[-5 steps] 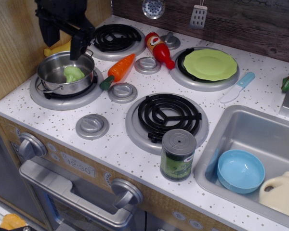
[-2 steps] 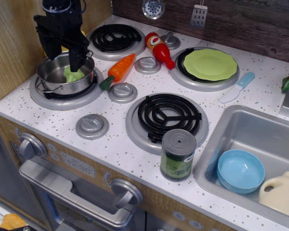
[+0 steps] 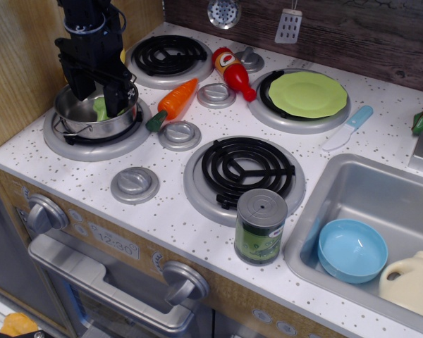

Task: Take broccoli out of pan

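Observation.image view, looking down at a toy kitchen with a white speckled surface [image 3: 162,204], four burners and a sink [image 3: 381,204] at the right. On the front-left burner stands the pan [image 3: 92,120], a shiny steel pot with small loop handles. Inside it lies the broccoli [image 3: 101,108], pale green, only a sliver of it showing between the two black fingers of the robot's hand [image 3: 97,95]. The hand hangs straight down into the pan, its fingers spread apart, one on each side of the broccoli and reaching to about its level. The fingers look released rather than clenched; whether they touch the broccoli cannot be told from here.

Beside the pan, to its right, lies a toy carrot [image 3: 173,103]. Further back lies a red ketchup bottle [image 3: 233,72], and on the back-right burner rests a flat lime-green plate [image 3: 307,94]. A grey-lidded can [image 3: 260,227] stands near the front edge. A blue bowl [image 3: 352,250] sits in the sink.

As for progress, the broccoli is in the pan and not yet lifted. The approach appears done: the hand is lowered around it. What seems left is to close on the broccoli, raise it clear of the rim, and set it down somewhere on the surface.
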Available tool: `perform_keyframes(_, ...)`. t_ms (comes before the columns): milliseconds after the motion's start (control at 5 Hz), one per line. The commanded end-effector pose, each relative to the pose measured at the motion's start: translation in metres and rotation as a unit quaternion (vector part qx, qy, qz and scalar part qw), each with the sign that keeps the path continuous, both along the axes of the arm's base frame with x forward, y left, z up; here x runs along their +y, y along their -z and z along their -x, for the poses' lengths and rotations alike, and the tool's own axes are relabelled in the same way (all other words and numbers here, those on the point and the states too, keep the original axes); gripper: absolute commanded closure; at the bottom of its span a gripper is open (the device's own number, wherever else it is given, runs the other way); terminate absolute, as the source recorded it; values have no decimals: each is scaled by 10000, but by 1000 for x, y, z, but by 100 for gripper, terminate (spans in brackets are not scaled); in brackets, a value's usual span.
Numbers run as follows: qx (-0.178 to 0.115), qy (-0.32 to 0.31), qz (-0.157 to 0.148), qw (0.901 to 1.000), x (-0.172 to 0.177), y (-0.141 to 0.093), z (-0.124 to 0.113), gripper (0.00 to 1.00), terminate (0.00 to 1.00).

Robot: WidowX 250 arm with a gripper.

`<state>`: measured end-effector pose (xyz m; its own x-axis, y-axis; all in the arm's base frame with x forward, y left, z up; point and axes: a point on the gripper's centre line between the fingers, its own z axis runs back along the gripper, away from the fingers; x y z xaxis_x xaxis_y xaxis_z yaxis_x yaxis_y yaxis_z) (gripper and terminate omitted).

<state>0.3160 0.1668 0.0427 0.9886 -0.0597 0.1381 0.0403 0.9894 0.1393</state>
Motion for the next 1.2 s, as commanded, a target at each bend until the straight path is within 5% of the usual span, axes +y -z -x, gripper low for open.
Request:
perform_keyframes(0, -206, 153, -22, 9997, 12, -2, -7, 0, 0)
perform_keyframes(200, -129, 184, 103, 9997, 16, 6, -10, 0, 0)
perform_keyframes(400, -79, 185, 132, 9997, 17, 6, -13, 100, 0)
perform_keyframes(1000, 9, 249, -682, 9974, 1, -75, -28, 100, 0)
